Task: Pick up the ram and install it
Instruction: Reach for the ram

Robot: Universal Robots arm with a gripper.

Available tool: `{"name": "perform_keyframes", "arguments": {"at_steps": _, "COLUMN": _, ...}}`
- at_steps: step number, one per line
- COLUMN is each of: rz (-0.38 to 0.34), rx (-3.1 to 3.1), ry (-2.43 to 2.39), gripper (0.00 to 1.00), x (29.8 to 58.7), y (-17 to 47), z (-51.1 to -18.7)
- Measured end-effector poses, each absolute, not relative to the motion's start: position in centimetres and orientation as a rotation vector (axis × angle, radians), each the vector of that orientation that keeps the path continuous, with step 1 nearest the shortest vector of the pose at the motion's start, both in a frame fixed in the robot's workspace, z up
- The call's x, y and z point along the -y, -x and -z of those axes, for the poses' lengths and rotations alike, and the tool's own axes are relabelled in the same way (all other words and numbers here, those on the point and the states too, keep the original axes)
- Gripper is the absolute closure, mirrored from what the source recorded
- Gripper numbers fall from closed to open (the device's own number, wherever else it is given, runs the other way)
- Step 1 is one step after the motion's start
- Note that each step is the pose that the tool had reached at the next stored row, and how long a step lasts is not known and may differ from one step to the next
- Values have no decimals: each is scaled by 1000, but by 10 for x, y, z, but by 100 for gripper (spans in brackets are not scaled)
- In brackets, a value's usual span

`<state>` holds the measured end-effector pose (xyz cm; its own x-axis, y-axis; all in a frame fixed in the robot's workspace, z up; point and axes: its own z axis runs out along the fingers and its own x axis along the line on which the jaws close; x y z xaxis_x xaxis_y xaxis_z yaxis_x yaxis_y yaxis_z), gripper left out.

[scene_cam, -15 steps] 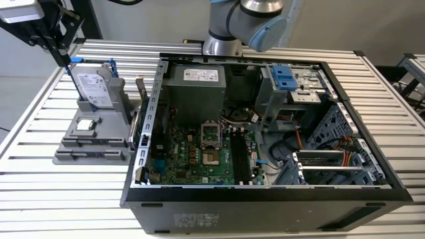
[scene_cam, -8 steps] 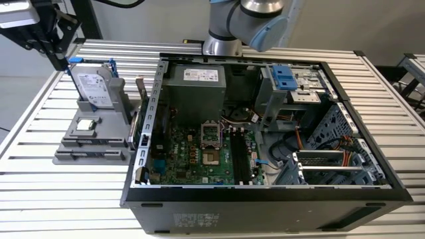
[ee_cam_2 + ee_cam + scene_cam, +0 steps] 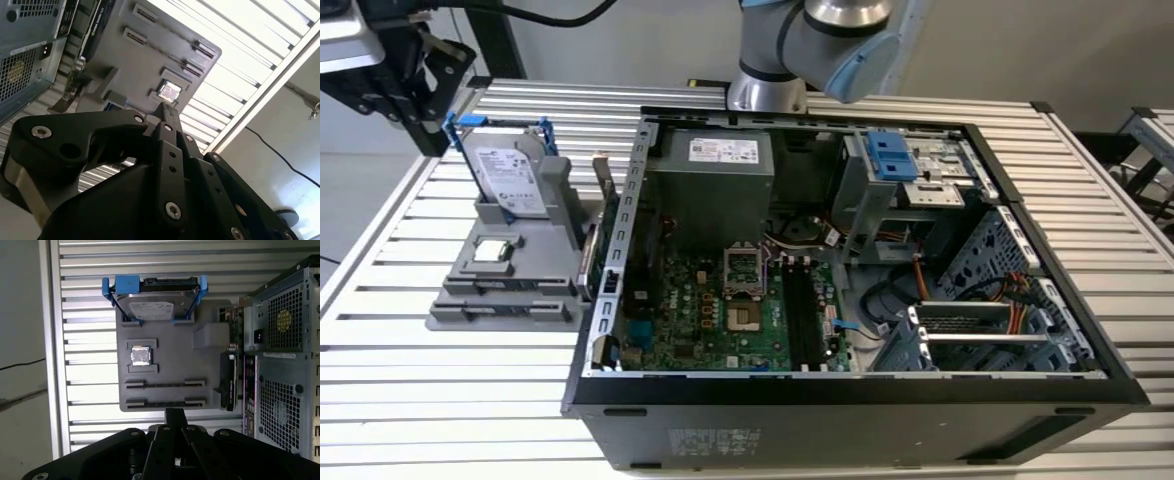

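Grey fixture tray (image 3: 170, 347) on the slatted counter (image 3: 85, 390), the ram (image 3: 165, 403) apparently seated edge-on in it, near the empty hand (image 3: 175, 413) pressed together; likely best spread and squared to the stick's length before any descent.

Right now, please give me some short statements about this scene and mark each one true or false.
1. The hard drive sits in the holder. True.
2. The processor lies inside the case. False: it lies on the holder, outside the case.
3. The case is open, and its board shows. True.
4. The tool grips the hard drive. False: the tool is apart from it.
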<state>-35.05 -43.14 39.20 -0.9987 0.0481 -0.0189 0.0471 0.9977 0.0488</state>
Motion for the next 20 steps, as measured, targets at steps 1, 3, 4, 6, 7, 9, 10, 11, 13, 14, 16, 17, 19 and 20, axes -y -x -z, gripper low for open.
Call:
{"name": "perform_keyframes", "arguments": {"at_steps": 1, "rz": -75, "rx": -3120, "ry": -74, "gripper": 100, "x": 434, "y": 350, "z": -392}}
{"name": "perform_keyframes", "arguments": {"at_steps": 3, "rz": -75, "rx": -3120, "ry": -73, "gripper": 100, "x": 438, "y": 350, "z": -392}}
{"name": "perform_keyframes", "arguments": {"at_steps": 4, "rz": -75, "rx": -3120, "ry": -72, "gripper": 100, "x": 439, "y": 350, "z": -392}}
{"name": "perform_keyframes", "arguments": {"at_steps": 6, "rz": -76, "rx": -3120, "ry": -66, "gripper": 100, "x": 442, "y": 349, "z": -392}}
{"name": "perform_keyframes", "arguments": {"at_steps": 7, "rz": -75, "rx": -3120, "ry": -61, "gripper": 100, "x": 442, "y": 349, "z": -392}}
{"name": "perform_keyframes", "arguments": {"at_steps": 9, "rz": -76, "rx": -3121, "ry": -47, "gripper": 100, "x": 444, "y": 349, "z": -392}}
{"name": "perform_keyframes", "arguments": {"at_steps": 10, "rz": -76, "rx": -3121, "ry": -38, "gripper": 100, "x": 444, "y": 348, "z": -392}}
{"name": "perform_keyframes", "arguments": {"at_steps": 11, "rz": -76, "rx": -3121, "ry": -30, "gripper": 100, "x": 444, "y": 348, "z": -392}}
{"name": "perform_keyframes", "arguments": {"at_steps": 13, "rz": -76, "rx": -3121, "ry": -11, "gripper": 100, "x": 445, "y": 347, "z": -392}}
{"name": "perform_keyframes", "arguments": {"at_steps": 14, "rz": -76, "rx": -3122, "ry": -2, "gripper": 100, "x": 446, "y": 347, "z": -392}}
{"name": "perform_keyframes", "arguments": {"at_steps": 16, "rz": -76, "rx": -3122, "ry": 4, "gripper": 100, "x": 446, "y": 347, "z": -392}}
{"name": "perform_keyframes", "arguments": {"at_steps": 17, "rz": -76, "rx": -3122, "ry": 4, "gripper": 100, "x": 446, "y": 347, "z": -392}}
{"name": "perform_keyframes", "arguments": {"at_steps": 19, "rz": -76, "rx": -3122, "ry": 8, "gripper": 100, "x": 446, "y": 347, "z": -392}}
{"name": "perform_keyframes", "arguments": {"at_steps": 20, "rz": -76, "rx": -3122, "ry": 11, "gripper": 100, "x": 446, "y": 347, "z": -392}}
